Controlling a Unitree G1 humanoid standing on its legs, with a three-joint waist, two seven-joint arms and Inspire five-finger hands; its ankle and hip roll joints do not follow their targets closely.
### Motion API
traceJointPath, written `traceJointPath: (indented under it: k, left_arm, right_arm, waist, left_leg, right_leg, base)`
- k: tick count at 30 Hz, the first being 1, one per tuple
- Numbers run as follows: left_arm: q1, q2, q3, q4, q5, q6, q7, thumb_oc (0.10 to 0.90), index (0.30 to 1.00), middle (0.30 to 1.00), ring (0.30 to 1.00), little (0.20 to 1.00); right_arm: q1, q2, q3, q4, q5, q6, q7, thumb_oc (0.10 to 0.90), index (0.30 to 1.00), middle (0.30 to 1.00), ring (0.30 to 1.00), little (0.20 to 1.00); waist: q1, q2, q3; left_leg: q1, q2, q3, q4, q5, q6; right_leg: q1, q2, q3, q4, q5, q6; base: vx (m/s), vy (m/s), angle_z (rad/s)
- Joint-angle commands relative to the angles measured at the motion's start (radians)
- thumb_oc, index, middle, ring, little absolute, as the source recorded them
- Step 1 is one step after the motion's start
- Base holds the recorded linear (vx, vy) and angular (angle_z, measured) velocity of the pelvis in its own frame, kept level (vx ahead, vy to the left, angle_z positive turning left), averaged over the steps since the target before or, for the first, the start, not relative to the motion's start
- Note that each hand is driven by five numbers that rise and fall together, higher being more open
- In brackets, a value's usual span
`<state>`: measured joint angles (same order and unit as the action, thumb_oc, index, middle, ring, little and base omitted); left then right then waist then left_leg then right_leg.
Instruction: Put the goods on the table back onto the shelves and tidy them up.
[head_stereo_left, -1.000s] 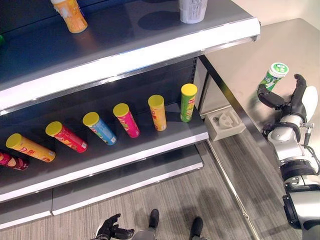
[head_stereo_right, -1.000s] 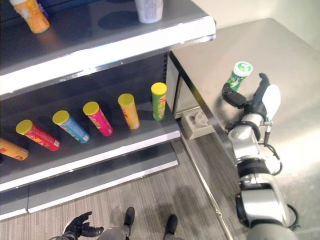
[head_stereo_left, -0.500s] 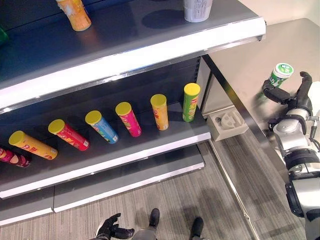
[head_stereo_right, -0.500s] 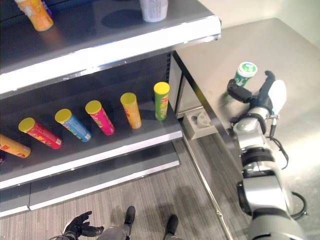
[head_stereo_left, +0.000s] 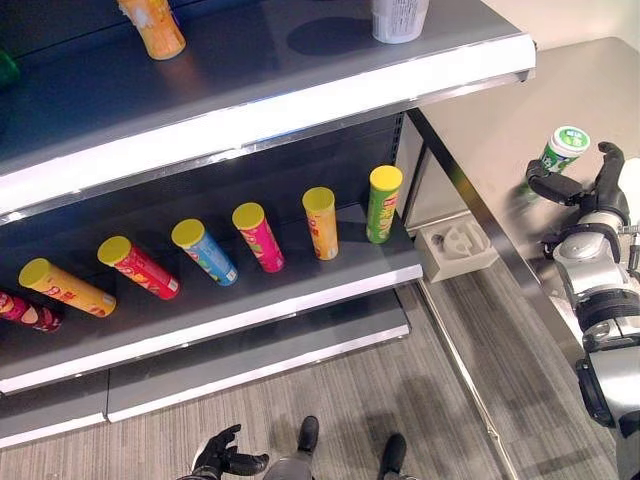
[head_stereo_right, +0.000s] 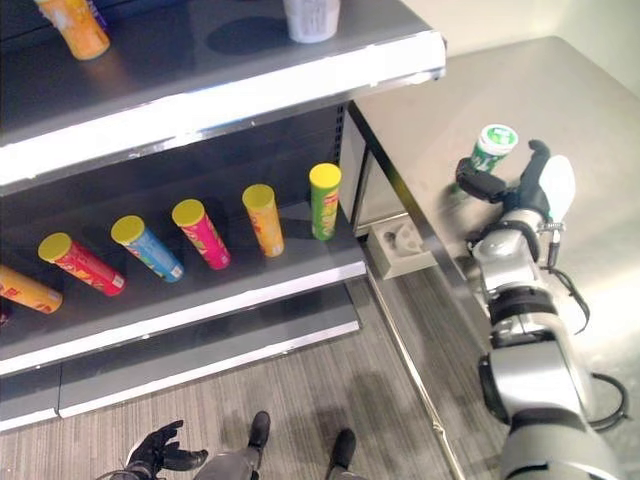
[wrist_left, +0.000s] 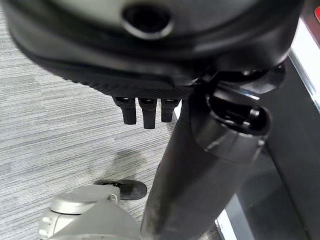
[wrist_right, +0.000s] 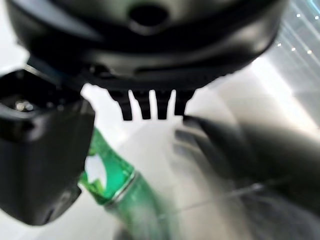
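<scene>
A green can with a white lid (head_stereo_left: 560, 150) stands upright on the steel table (head_stereo_left: 600, 80) near its left edge. My right hand (head_stereo_left: 592, 205) is right beside it and open. The thumb (head_stereo_left: 550, 185) reaches across the can's lower part and the fingers (head_stereo_left: 606, 165) stand straight to its right. The right wrist view shows the can (wrist_right: 115, 180) just past the thumb, with the fingers not closed on it. My left hand (head_stereo_left: 222, 458) hangs open low by the floor.
The middle shelf (head_stereo_left: 300, 290) carries a row of several upright tubes with a green tube (head_stereo_left: 381, 203) at its right end. An orange can (head_stereo_left: 152, 22) and a white container (head_stereo_left: 398, 15) stand on the upper shelf. A white tray (head_stereo_left: 455, 245) sits between shelf and table.
The whole picture has shifted slightly right. My right hand has edged in on the can, and its thumb still lies across the can's base.
</scene>
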<state>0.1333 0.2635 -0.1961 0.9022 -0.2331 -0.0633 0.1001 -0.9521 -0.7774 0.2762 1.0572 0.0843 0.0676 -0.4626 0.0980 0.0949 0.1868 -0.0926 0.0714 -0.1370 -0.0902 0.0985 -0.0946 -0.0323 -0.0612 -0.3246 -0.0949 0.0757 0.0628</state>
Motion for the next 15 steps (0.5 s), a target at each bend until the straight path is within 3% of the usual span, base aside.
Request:
traceJointPath:
  k: [1,15]
  left_arm:
    - [-0.053,0.092,-0.066,0.014,-0.003,-0.046,0.026,0.8,0.9,0.9,0.9,0.9]
    - [-0.056,0.087,-0.066,0.017,0.001,-0.045,0.029,0.8,0.9,0.9,0.9,0.9]
  right_arm:
    - [-0.146,-0.081,0.084,0.004,-0.013,-0.082,-0.013,0.4,0.3,0.3,0.3,0.3]
    - [-0.126,-0.103,0.092,-0.032,-0.061,-0.08,-0.027,0.4,0.3,0.3,0.3,0.3]
  waist:
    - [0.033,-0.066,-0.037]
    - [0.03,-0.067,-0.034]
  left_leg:
    - [0.029,0.046,0.05,0.003,-0.062,-0.052]
    - [0.024,0.046,0.054,0.003,-0.063,-0.05]
  right_leg:
    - [0.048,-0.082,0.07,0.008,-0.076,0.098]
    - [0.045,-0.085,0.076,0.008,-0.075,0.099]
  base:
    - [0.0,-0.001,0.03]
    - [0.0,0.0,0.0]
